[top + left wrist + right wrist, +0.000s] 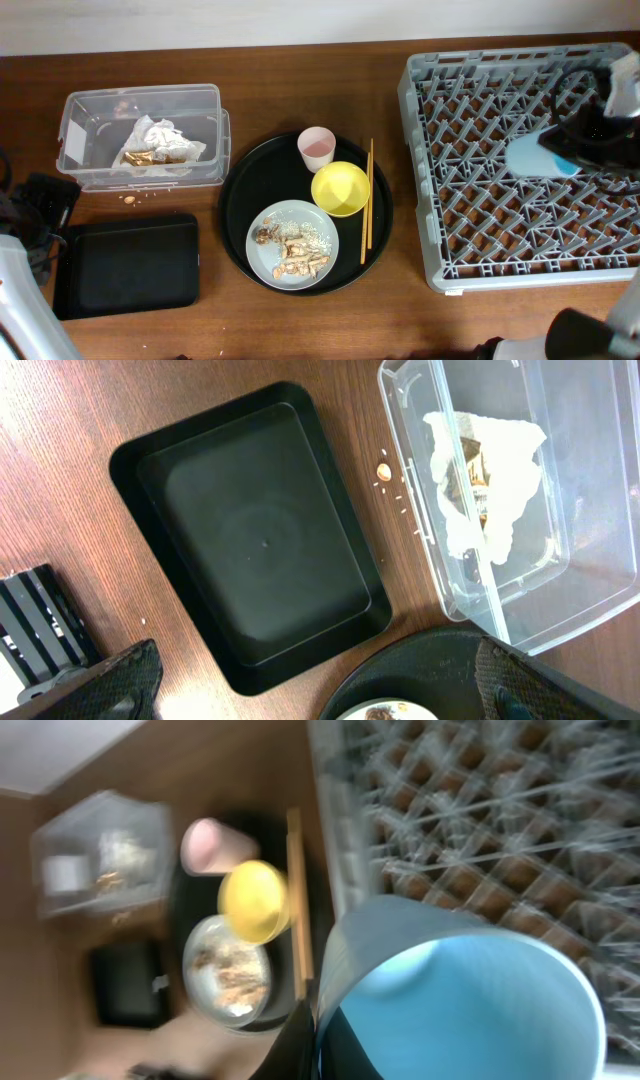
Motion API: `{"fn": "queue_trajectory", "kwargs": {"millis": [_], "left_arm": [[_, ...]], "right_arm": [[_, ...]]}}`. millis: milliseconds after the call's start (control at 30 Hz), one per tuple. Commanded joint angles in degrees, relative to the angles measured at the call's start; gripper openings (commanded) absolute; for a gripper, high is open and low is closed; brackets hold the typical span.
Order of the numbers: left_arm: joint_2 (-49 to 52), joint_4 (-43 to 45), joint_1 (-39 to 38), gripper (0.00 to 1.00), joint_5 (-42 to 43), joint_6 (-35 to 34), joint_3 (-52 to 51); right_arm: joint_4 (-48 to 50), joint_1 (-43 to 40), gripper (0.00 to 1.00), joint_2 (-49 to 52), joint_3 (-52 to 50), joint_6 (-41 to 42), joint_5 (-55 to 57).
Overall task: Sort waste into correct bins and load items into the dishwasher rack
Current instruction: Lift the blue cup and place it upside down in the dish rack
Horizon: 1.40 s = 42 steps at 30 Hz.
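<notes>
Right pincer (pixel 568 140) on blue cup (pixel 535 156) rim

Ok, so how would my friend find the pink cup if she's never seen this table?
Look at the round black tray left of the big grey rack. At its far edge, beside the yellow bowl, stands the cup. It is the only pink thing there, and it is smaller than the bowl.
</notes>
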Motion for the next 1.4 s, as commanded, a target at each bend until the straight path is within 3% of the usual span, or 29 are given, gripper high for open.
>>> {"fn": "queue_trajectory", "kwargs": {"millis": [0,100,233,500,767,1033,1367], "left_arm": [[0.02,0.09,0.26,0.99,-0.39,0.87,0.37],[0.02,0.09,0.26,0.99,-0.39,0.87,0.37],[0.02,0.09,0.26,0.99,-0.39,0.87,0.37],[0.02,0.09,0.26,0.99,-0.39,0.87,0.37],[0.02,0.09,0.26,0.99,-0.39,0.87,0.37],[0.02,0.09,0.26,0.99,-0.39,0.87,0.37],[0.02,0.09,0.26,0.99,-0.39,0.87,0.37]], "right_arm": [[0.70,-4.07,0.04,0.44,-9.99,-16.55,-23.58],[3.28,-6.01,0.04,0.46,-17.92,-21.73,-29.81],[13.44,-6.71,0.04,0.52,-26.27,-21.53,-38.01],[32.52,-6.71,0.04,10.45,-31.52,-11.98,-43.32],[35.87,-6.75,0.04,21.88,-31.52,-12.07,-45.79],[36.50,-12.33,0.04,22.75,-31.52,-12.02,-42.60],[35.87,-9.27,0.04,22.75,-31.47,-10.54,-51.19]]}}
